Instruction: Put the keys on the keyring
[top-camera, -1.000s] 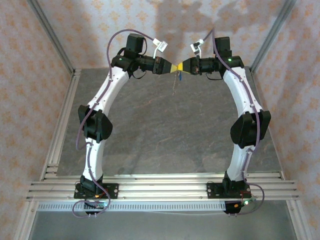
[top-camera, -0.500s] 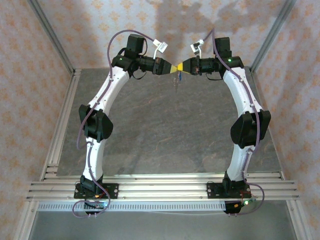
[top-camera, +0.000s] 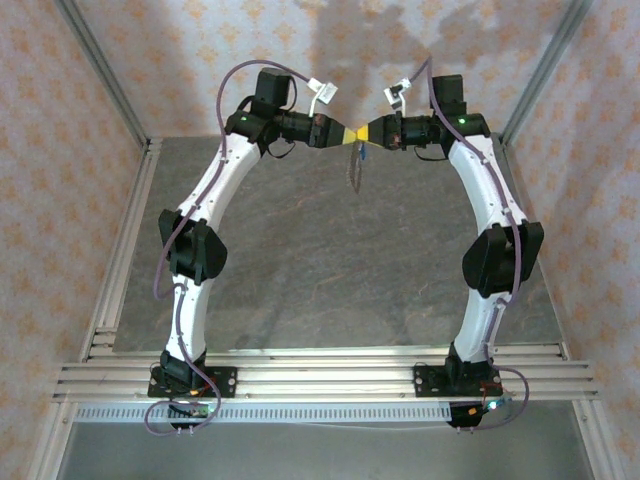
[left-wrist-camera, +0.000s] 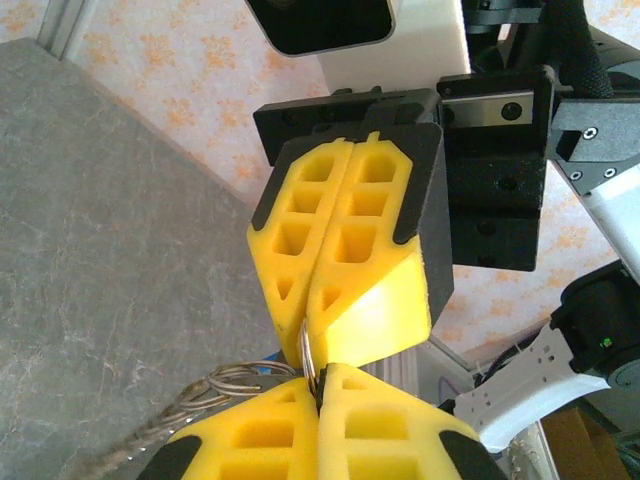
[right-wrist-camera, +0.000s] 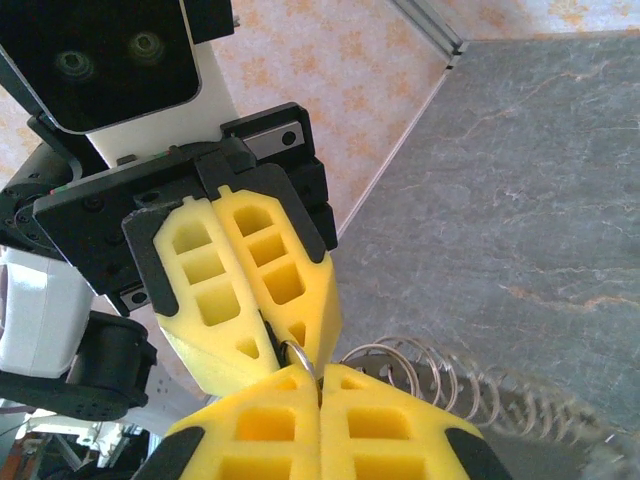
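High above the far end of the table my left gripper (top-camera: 351, 135) and right gripper (top-camera: 365, 135) meet tip to tip, both shut. A thin silver ring of the keyring (left-wrist-camera: 307, 350) bridges the two pairs of yellow fingers and is pinched in both seams. The right wrist view has the same ring (right-wrist-camera: 303, 356) running from my right gripper (right-wrist-camera: 320, 382) up into the left gripper (right-wrist-camera: 272, 345). Its chain of wire loops (right-wrist-camera: 420, 365) hangs below the tips (top-camera: 351, 172). A small blue spot, a key's head (top-camera: 361, 152), sits just under the fingertips; its blade is too small to make out.
The grey stone-patterned tabletop (top-camera: 330, 260) lies far below the grippers. Aluminium frame rails (top-camera: 125, 250) run along its left side and near edge. Patterned walls close in the back and both sides.
My left gripper's jaws have closed onto the ring. Both grippers have stayed almost in place, and the hanging chain has swung a little.
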